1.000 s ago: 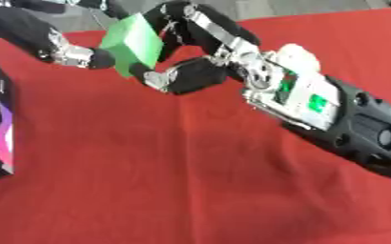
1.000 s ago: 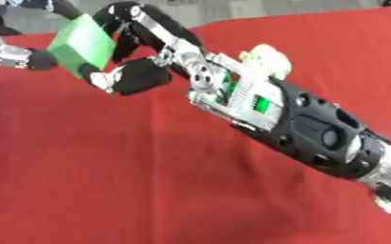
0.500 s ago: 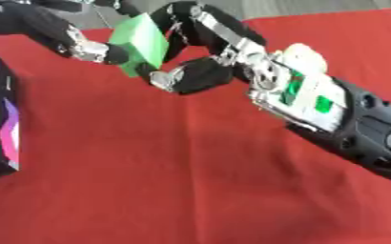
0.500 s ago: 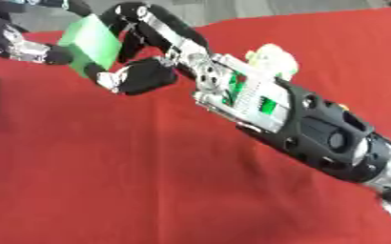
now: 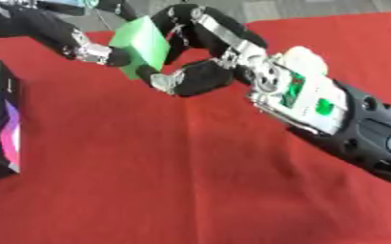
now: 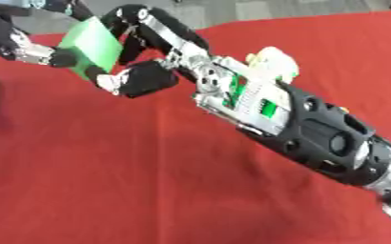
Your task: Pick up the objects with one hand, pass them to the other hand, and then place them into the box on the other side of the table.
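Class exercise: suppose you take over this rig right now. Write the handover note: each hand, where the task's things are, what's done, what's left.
Right hand: curled round the green block, held above the red table.
Left hand: fingertips on the block's left face, closing in.
Box: at the table's left edge.
Done: block picked up, brought to the handover.
Left: right hand lets go, left hand takes the block to the box.

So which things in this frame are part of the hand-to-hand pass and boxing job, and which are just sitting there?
Part of the job:
- green block, held up between both hands
- right hand, fingers and thumb curled round the block
- left hand, fingertips against the block's far side
- box at the table's left edge

Just there:
- red tablecloth
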`<act>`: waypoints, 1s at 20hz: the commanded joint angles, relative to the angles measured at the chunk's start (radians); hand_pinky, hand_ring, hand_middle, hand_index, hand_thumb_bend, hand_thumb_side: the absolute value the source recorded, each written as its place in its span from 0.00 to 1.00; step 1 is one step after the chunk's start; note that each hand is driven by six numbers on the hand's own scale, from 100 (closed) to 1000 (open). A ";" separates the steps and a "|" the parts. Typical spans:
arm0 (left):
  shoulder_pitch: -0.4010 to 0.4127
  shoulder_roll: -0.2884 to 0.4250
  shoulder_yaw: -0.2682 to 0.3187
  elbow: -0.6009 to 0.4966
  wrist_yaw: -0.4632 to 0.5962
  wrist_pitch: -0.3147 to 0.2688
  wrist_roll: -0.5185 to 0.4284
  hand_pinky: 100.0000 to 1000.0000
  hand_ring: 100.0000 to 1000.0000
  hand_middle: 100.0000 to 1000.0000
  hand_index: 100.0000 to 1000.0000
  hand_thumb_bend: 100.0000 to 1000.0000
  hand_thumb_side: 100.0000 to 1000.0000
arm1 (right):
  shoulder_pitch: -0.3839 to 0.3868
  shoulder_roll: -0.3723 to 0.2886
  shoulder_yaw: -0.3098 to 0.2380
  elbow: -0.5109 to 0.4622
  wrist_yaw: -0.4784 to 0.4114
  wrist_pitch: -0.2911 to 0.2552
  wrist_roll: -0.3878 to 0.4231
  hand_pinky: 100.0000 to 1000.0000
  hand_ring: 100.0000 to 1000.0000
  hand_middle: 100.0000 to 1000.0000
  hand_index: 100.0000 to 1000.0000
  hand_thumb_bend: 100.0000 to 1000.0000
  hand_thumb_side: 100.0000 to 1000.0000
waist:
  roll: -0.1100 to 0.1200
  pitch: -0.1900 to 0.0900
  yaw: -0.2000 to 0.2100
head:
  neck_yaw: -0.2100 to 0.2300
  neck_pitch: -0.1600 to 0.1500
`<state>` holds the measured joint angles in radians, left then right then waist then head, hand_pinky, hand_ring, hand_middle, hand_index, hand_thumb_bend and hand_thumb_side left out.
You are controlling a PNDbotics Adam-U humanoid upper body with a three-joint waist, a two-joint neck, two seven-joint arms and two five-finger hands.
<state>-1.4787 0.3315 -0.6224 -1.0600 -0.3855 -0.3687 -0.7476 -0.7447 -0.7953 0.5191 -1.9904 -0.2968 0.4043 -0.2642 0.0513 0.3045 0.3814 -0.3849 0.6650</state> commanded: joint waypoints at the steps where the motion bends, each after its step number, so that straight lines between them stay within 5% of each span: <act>1: -0.025 0.004 0.015 0.004 -0.010 -0.167 -0.159 1.00 0.93 0.86 0.88 0.31 0.85 | -0.022 -0.003 -0.015 -0.010 -0.007 -0.007 0.002 0.58 0.45 0.31 0.47 0.01 0.00 | 0.004 -0.007 -0.001 | 0.005 -0.014; 8: -0.031 -0.006 0.029 -0.005 0.008 -0.140 -0.159 1.00 0.90 0.81 0.82 0.23 0.74 | -0.021 -0.002 -0.018 -0.010 -0.009 -0.007 -0.001 0.57 0.45 0.31 0.47 0.01 0.00 | 0.004 -0.006 -0.004 | 0.009 -0.017; 15: -0.030 -0.003 0.053 -0.022 0.060 -0.068 -0.159 1.00 0.85 0.70 0.68 0.02 0.45 | -0.018 -0.002 -0.019 -0.010 -0.011 -0.006 -0.006 0.57 0.45 0.31 0.47 0.01 0.00 | 0.005 -0.004 -0.005 | 0.007 -0.018; 20: -0.031 0.005 0.061 -0.039 0.115 0.007 -0.159 1.00 0.77 0.58 0.57 0.00 0.32 | -0.014 -0.002 -0.020 -0.010 -0.008 -0.002 -0.006 0.58 0.45 0.31 0.48 0.03 0.00 | 0.004 -0.004 -0.004 | 0.000 -0.014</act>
<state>-1.4865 0.3065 -0.5821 -1.0832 -0.2878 -0.2936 -0.8227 -0.7475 -0.7880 0.5126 -1.9854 -0.3039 0.4012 -0.2689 0.0513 0.3078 0.3769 -0.3818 0.6617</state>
